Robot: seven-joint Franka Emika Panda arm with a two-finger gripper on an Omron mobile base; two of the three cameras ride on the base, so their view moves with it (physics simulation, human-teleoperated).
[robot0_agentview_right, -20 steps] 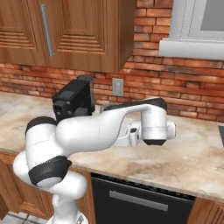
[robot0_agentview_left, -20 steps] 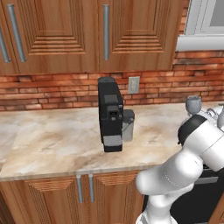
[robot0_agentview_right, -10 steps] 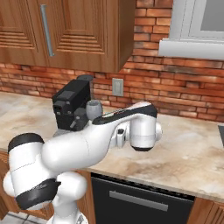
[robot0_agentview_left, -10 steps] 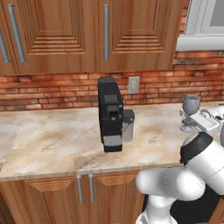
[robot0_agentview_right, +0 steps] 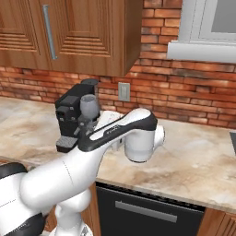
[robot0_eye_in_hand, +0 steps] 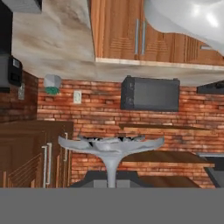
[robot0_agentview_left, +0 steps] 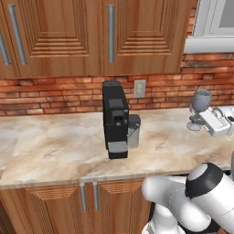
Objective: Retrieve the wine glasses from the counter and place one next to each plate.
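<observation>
Holding 1 wine glass (robot0_agentview_left: 200, 109) by its stem, the claw (robot0_agentview_left: 206, 119) has its fingers pressed together on that thin stem. I see this in the left base view, where the glass stands upright in the grip, lifted above the worktop (robot0_agentview_left: 59, 151) near its right end, in front of the brick wall (robot0_agentview_left: 55, 93). In the right base view the same glass (robot0_agentview_right: 89, 110) rises just beside the white forearm, with the black coffee machine (robot0_agentview_right: 71, 115) directly behind it. In the hand view I look along the stem (robot0_eye_in_hand: 111, 168) to the round foot (robot0_eye_in_hand: 109, 146), which spreads across the middle of the picture; this view is rolled, so the room appears turned over.

The coffee machine (robot0_agentview_left: 116, 119) stands near the middle of the worktop, close to its back edge, with a clear tank (robot0_agentview_left: 134, 130) touching its right side. Above it hang brown wooden cabinet doors (robot0_agentview_left: 59, 36) with metal handles. A wall socket (robot0_agentview_left: 139, 89) sits on the brick, just right of the machine.
</observation>
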